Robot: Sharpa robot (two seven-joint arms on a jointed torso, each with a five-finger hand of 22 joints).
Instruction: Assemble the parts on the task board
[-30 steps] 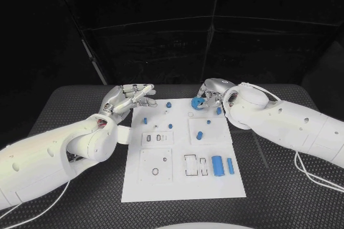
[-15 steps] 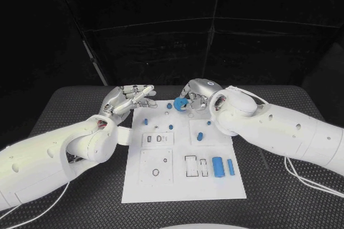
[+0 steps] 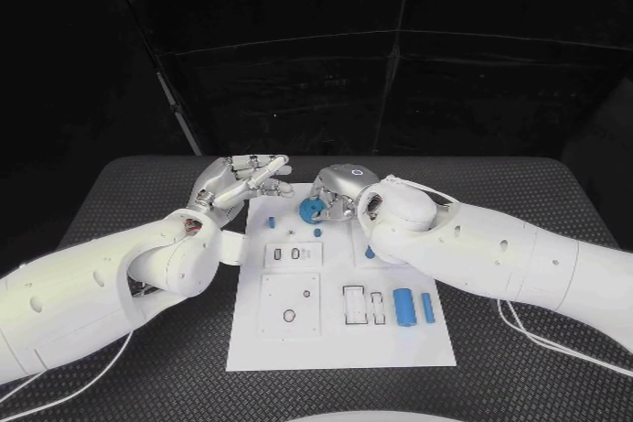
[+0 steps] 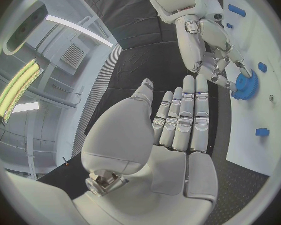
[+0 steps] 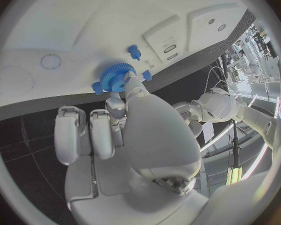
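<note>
A black table [image 3: 528,193] under a dark backdrop holds our white task board [image 3: 337,340]. Our left hand [image 3: 241,182] hovers at the board's far left corner, fingers straight and spread, holding nothing. Our right hand [image 3: 337,191] pinches a blue gear [image 3: 313,211] just above the board's far edge. We should lower it level, centred over its peg, before letting go.
</note>
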